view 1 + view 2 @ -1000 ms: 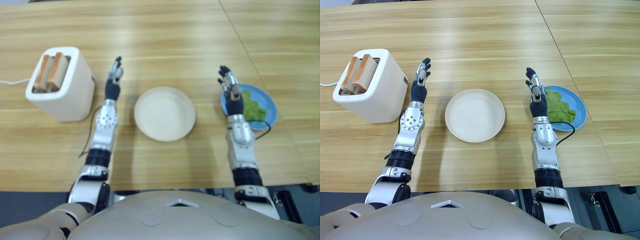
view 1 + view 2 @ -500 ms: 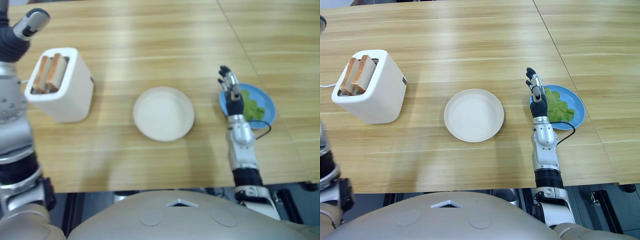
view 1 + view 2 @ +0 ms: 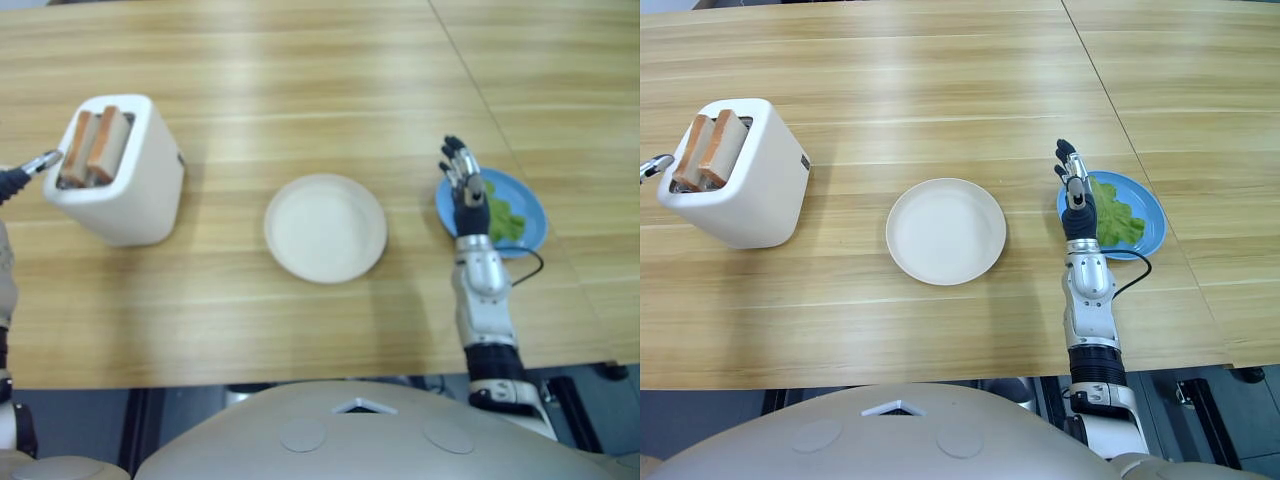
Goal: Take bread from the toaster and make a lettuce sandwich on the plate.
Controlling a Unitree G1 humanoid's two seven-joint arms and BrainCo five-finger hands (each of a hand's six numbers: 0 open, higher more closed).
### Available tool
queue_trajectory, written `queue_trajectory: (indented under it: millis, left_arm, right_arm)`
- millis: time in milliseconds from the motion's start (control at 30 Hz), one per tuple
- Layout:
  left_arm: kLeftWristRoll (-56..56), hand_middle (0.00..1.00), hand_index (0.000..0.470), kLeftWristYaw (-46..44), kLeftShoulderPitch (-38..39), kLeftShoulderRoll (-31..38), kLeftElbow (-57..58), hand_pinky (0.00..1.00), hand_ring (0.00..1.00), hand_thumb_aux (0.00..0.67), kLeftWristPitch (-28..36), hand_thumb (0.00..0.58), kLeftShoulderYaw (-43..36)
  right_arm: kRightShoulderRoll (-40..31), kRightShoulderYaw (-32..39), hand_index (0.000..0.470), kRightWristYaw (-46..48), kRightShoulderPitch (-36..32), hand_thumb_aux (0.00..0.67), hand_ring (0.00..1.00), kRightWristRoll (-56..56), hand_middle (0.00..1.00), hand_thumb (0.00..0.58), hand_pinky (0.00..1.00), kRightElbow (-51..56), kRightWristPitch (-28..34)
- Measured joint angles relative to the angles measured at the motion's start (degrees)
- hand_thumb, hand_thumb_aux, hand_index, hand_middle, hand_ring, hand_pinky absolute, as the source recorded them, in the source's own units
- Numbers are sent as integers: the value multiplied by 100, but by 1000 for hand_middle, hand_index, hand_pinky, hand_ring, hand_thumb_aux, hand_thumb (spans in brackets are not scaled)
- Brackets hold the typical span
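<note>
Two slices of bread (image 3: 708, 150) are seen standing upright, side by side, in the slots of a white toaster (image 3: 750, 190), which is set at the left of the wooden surface (image 3: 890, 60). Their browned tops are raised above the toaster's top. The left hand (image 3: 20, 176) is found at the picture's left edge, just beside the toaster's left side and level with the slots; so little of it is shown that it cannot be told whether it is spread or closed, nor whether the toaster is touched. A round cream plate (image 3: 946, 231) is placed near the middle of the surface, well apart from the toaster, and nothing is carried on it. To its right a smaller blue plate (image 3: 1148, 208) is set, with a green lettuce leaf (image 3: 1115, 220) laid flat on it. The right hand (image 3: 1076, 190) is held at the blue plate's left rim, between the two plates, with its fingers (image 3: 1068, 160) stretched out straight and pointed away from the robot; nothing is grasped by it.
</note>
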Motion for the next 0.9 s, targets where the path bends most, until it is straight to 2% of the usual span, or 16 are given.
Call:
queue_trajectory:
  millis: [133,333,600,900]
  left_arm:
    - [32,0,0,125,-154,87,322,0,0,0,17,0,-241]
    - [3,0,0,120,-103,70,203,0,0,0,46,0,-492]
    - [-416,0,0,86,-14,-146,-184,0,0,0,128,0,-395]
    - [-392,0,0,321,-7,-107,-203,0,0,0,578,0,-262]
  right_arm:
    - [11,3,0,-41,21,0,0,0,0,0,0,0,0]
    - [14,5,0,-56,20,0,0,0,0,0,0,0,5]
    - [9,7,0,-56,20,0,0,-1,0,0,0,21,7]
    - [12,17,0,-57,20,0,0,-3,0,0,0,25,7]
